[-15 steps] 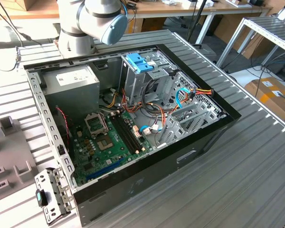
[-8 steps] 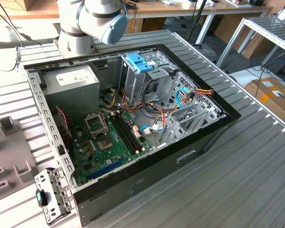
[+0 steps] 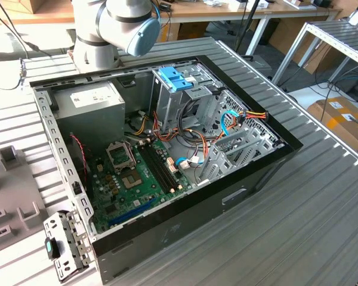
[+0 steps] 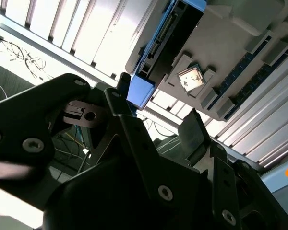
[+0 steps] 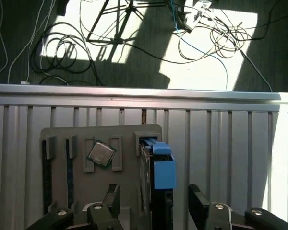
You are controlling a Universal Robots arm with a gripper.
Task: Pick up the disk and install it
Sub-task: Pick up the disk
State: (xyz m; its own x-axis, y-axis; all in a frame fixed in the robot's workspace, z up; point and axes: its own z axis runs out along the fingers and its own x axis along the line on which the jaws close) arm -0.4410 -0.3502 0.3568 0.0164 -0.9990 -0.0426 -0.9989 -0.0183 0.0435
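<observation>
The disk (image 5: 162,171) is being held upright on its edge in a slot of the grey holder (image 5: 127,136), which is lying near the tabletop (image 5: 225,143) edge. The tool (image 5: 154,205) is being held open, with one finger on each side of the disk and neither touching it. A chip (image 5: 102,154) is being carried in a neighbouring recess of the holder.

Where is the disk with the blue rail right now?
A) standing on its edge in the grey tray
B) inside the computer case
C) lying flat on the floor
A: in the first wrist view the disk stands on edge in a slot of the grey tray, with the open gripper around it.
</observation>
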